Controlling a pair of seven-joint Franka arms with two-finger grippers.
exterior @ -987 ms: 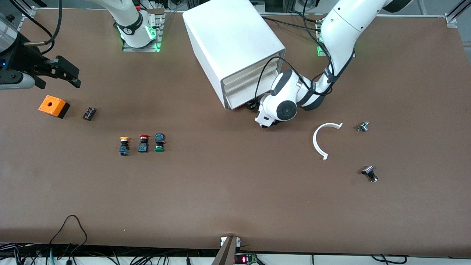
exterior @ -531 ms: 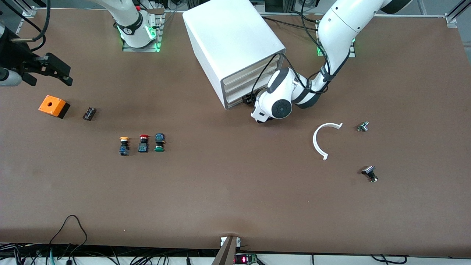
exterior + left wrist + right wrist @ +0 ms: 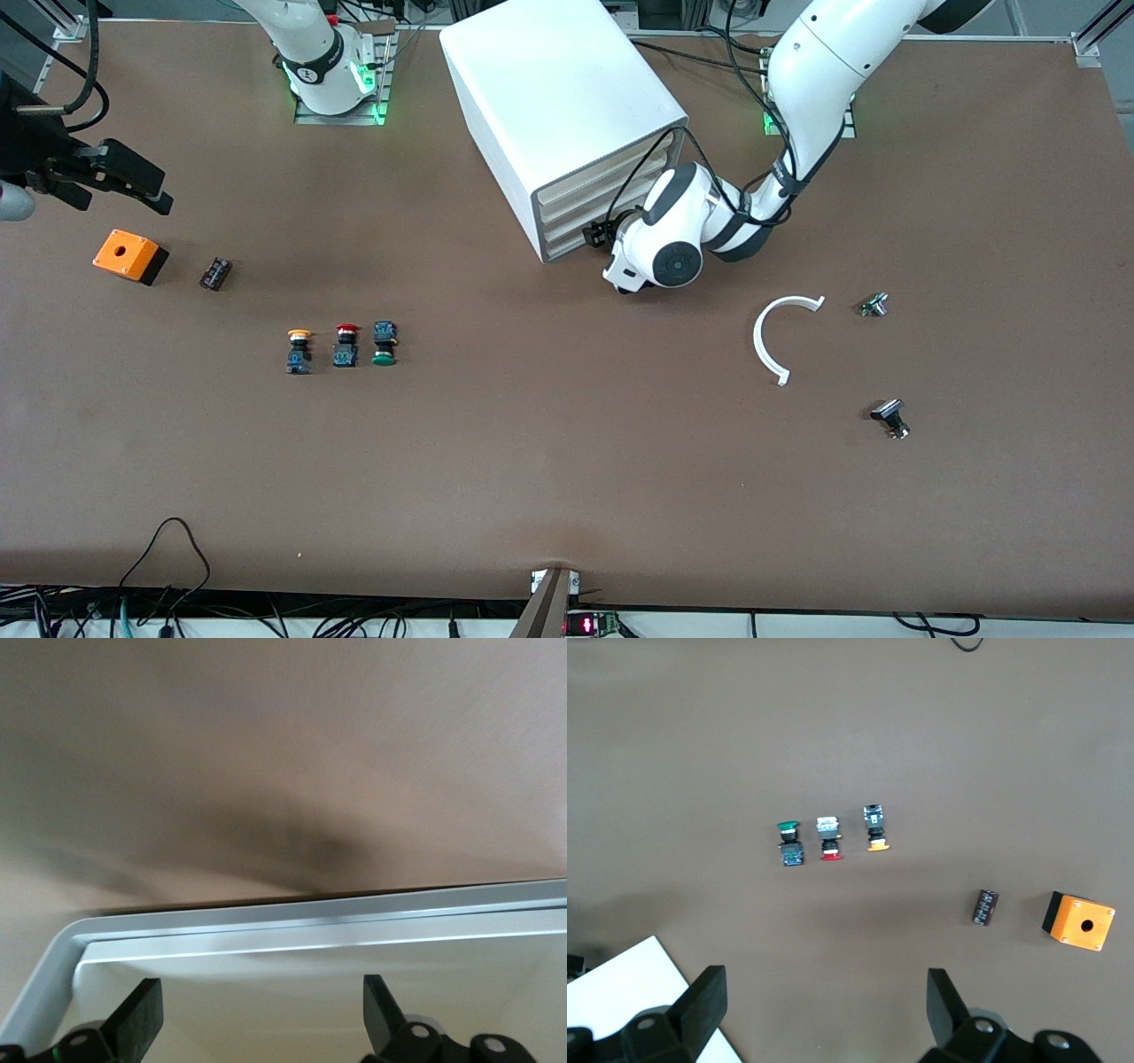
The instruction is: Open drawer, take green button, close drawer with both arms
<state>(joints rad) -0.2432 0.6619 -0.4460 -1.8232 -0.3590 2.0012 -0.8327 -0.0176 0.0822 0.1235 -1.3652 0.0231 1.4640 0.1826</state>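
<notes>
Left gripper (image 3: 595,236) is sitting low at the cabinet (image 3: 558,106) front, right at the lowest drawer (image 3: 580,237), center-upper part of the front view. From its wrist camera I am seeing both fingers (image 3: 142,1014) spread wide apart with the white rim of the cabinet (image 3: 266,926) across the frame; they are gripping nothing. All the drawers are looking closed.

Right gripper (image 3: 133,182) is hanging at the upper left of the front view, over the table (image 3: 567,478) above the orange box (image 3: 129,255). Its fingers (image 3: 700,997) are also spread wide and empty.

I am spotting the green-capped button (image 3: 384,344) lying on the table left of center, last in a row with the red-capped button (image 3: 345,345) and the yellow-capped button (image 3: 299,350). A small black part (image 3: 215,273) is lying just beside the orange box. A white curved piece (image 3: 780,338) is resting right of center.
</notes>
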